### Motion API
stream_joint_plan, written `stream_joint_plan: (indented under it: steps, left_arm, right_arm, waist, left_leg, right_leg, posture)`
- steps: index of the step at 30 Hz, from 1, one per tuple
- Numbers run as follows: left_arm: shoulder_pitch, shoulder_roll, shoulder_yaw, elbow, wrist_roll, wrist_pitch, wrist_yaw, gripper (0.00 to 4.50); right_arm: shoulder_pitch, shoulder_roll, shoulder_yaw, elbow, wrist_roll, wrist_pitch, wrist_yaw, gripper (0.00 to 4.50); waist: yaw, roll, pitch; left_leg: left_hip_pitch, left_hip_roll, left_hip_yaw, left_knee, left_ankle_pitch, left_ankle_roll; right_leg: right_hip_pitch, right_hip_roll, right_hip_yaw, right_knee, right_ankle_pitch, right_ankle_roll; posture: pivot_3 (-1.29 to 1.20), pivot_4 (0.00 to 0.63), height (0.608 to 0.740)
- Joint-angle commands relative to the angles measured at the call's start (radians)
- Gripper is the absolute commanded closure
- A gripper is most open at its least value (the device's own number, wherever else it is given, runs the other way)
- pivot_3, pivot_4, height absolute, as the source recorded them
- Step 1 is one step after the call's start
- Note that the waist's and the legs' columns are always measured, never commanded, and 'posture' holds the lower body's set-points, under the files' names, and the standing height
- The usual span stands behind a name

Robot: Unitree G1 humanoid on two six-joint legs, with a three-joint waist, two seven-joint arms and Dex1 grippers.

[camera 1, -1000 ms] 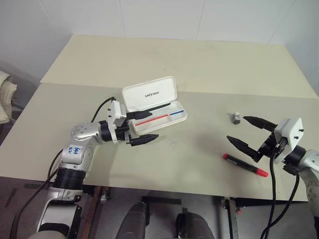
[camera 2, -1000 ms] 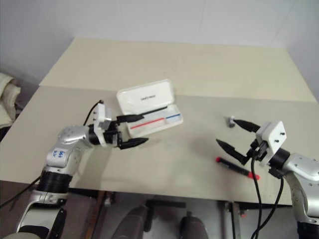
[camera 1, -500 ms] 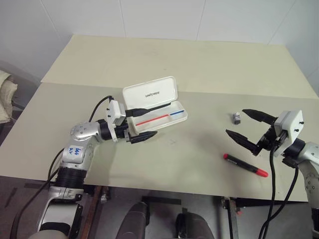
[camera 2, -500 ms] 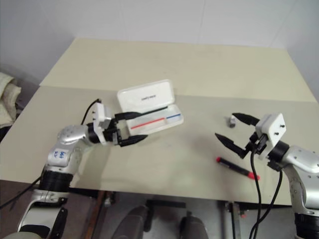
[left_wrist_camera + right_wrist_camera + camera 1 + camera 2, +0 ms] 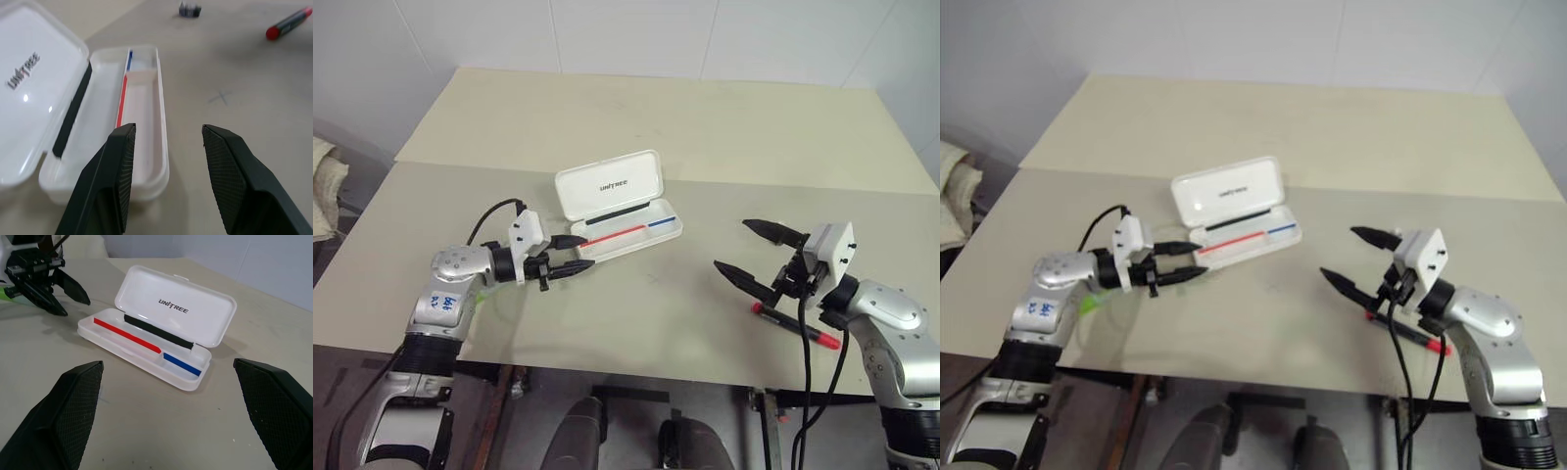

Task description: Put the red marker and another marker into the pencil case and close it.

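Note:
The white pencil case (image 5: 626, 235) lies open in the middle of the table, lid (image 5: 609, 184) propped up, with a red-and-blue stripe in its tray. My left gripper (image 5: 587, 251) hovers just off the case's left end, open about halfway with nothing between its fingers. A lime-green marker (image 5: 484, 291) peeks out from under my left forearm. The red marker (image 5: 798, 326) lies on the table near the front right. My right gripper (image 5: 732, 245) stands wide open and empty above the marker's left end. In the right wrist view the case (image 5: 146, 340) lies ahead.
A small grey object (image 5: 190, 9) sits on the table beyond the case, towards the right. The beige table (image 5: 705, 147) has a seam running across behind the case, and its front edge runs close under both arms.
My left gripper has drawn back to the left, off the case, and its fingers have narrowed. My right gripper has swung left towards the middle, over the red marker's end.

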Motion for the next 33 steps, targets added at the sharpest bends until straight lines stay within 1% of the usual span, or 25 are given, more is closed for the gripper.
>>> stream_joint_plan:
  steps: [1,5,9,16,26,28,33]
  left_arm:
    - [-0.017,0.051,-0.008,-0.005,0.022,0.059,-0.016,2.32]
    - [-0.039,0.074,-0.028,0.025,0.047,0.087,-0.037,2.32]
    - [-0.068,0.076,-0.043,0.053,0.059,0.090,-0.061,2.32]
    - [-0.140,0.053,-0.090,0.104,0.086,0.088,-0.093,2.32]
    - [-0.205,0.051,-0.164,0.150,0.136,0.094,-0.162,2.32]
    - [-0.225,0.048,-0.182,0.163,0.159,0.109,-0.162,2.32]
    - [-0.279,0.030,-0.220,0.197,0.202,0.153,-0.151,2.32]
  right_arm:
    - [-0.017,0.041,0.029,-0.062,0.001,-0.035,-0.031,0.00]
    - [-0.022,0.074,0.053,-0.081,-0.010,-0.042,-0.059,0.00]
    - [-0.015,0.087,0.069,-0.100,-0.013,-0.037,-0.073,0.00]
    - [-0.010,0.067,0.074,-0.120,0.008,-0.013,-0.053,0.00]
    - [0.010,0.042,0.060,-0.142,0.022,0.002,-0.044,0.00]
    - [0.015,0.020,0.055,-0.151,0.039,0.024,-0.023,0.00]
    - [0.048,-0.098,0.055,-0.182,0.110,0.112,0.095,0.00]
  waist:
    - [-0.002,0.000,0.000]
    - [-0.002,0.000,0.000]
    - [-0.003,0.000,0.000]
    - [-0.002,0.000,0.000]
    - [-0.007,0.000,0.000]
    - [-0.006,0.000,0.000]
    - [-0.003,0.000,0.000]
  left_leg:
    - [0.000,0.000,0.000,0.000,-0.001,-0.002]
    - [0.000,0.001,0.002,-0.001,-0.001,-0.002]
    - [0.000,0.001,0.005,-0.001,0.000,0.001]
    - [0.000,0.002,0.008,0.000,0.001,0.001]
    - [0.001,0.004,0.015,0.000,0.002,0.002]
    - [0.001,0.005,0.016,0.001,0.002,0.002]
    - [0.001,0.005,0.016,0.003,0.001,0.001]
  right_leg:
    - [0.000,0.000,0.001,0.000,0.000,0.000]
    - [-0.002,0.001,0.003,0.001,0.000,0.000]
    - [-0.005,0.002,0.008,0.004,0.000,0.000]
    - [-0.013,0.002,0.017,0.011,0.000,0.000]
    - [-0.015,0.004,0.020,0.013,0.000,0.000]
    - [-0.015,0.004,0.021,0.014,0.000,0.000]
    - [-0.015,0.004,0.021,0.014,0.001,-0.001]
  posture:
    - [0.00,0.150,0.740]
    - [0.00,0.150,0.740]
    - [0.00,0.150,0.740]
    - [0.00,0.150,0.740]
    - [0.00,0.150,0.740]
    - [0.00,0.150,0.740]
    - [0.00,0.150,0.740]
